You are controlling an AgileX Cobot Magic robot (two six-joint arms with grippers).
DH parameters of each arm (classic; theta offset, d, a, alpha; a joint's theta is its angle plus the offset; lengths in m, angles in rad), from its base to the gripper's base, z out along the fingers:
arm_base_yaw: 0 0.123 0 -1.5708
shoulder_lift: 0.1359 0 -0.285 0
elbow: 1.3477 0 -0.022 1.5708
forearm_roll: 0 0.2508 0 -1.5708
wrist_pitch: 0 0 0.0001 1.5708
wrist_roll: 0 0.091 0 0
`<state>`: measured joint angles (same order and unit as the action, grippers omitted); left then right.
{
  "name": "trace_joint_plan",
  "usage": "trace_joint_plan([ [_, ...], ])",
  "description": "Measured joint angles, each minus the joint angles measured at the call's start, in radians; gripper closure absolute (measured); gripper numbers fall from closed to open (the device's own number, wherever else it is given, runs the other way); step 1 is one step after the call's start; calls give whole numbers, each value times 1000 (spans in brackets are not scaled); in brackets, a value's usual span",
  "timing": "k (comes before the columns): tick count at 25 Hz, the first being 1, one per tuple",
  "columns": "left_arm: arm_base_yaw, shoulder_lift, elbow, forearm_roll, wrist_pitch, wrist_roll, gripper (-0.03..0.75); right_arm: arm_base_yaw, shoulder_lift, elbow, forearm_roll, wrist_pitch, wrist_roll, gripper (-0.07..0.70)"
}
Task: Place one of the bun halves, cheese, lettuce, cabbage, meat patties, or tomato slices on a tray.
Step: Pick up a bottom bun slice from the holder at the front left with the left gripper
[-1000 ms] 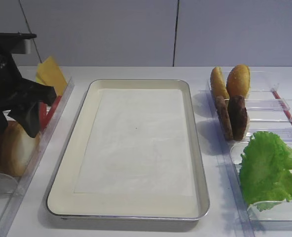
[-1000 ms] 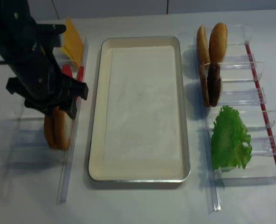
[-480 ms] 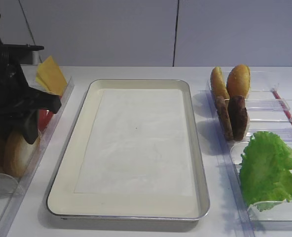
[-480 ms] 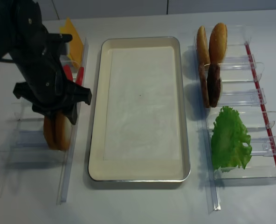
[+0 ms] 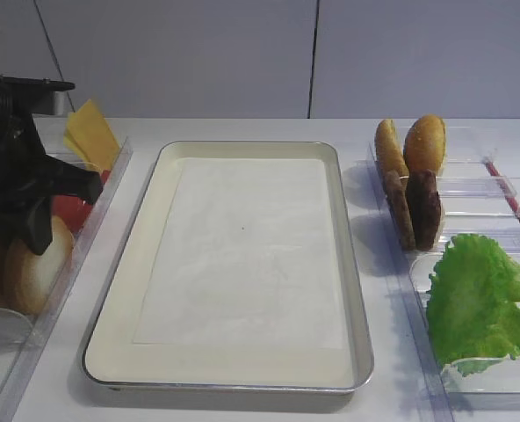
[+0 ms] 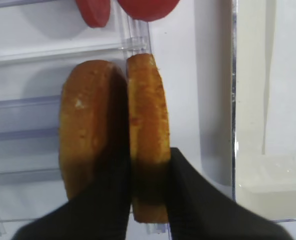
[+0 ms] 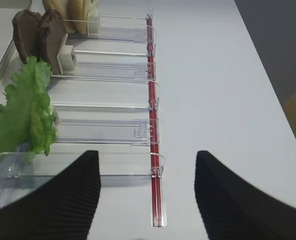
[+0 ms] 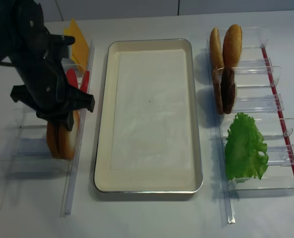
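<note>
Two bun halves stand on edge in a clear bin left of the tray (image 5: 242,246). My left gripper (image 6: 149,195) is shut on the bun half (image 6: 147,120) nearer the tray, one finger on each face; from outside it (image 8: 62,119) covers the bun's top (image 5: 47,264). Tomato slices (image 6: 145,4) and yellow cheese (image 5: 91,132) sit farther back in that row. Meat patties (image 5: 415,209) and lettuce (image 5: 484,299) stand in bins on the right. My right gripper (image 7: 148,200) is open over bare table beside the lettuce (image 7: 25,112). Cabbage is out of view.
Two golden buns (image 5: 414,145) stand behind the patties. Clear plastic bins (image 8: 256,104) with a red strip (image 7: 155,165) line the right side. The other bun half (image 6: 88,130) leans against my left finger. The tray holds only its white paper liner.
My left gripper came down over the two bun halves and closed from part open onto the half nearer the tray. The right-hand bins and their food look unchanged.
</note>
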<state>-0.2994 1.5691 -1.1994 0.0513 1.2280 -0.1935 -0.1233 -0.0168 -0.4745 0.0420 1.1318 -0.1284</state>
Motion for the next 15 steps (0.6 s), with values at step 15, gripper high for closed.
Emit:
trace_joint_plan([
  [15, 0, -77, 0, -23, 4, 4, 580, 0, 0, 0, 0, 0, 2, 202],
])
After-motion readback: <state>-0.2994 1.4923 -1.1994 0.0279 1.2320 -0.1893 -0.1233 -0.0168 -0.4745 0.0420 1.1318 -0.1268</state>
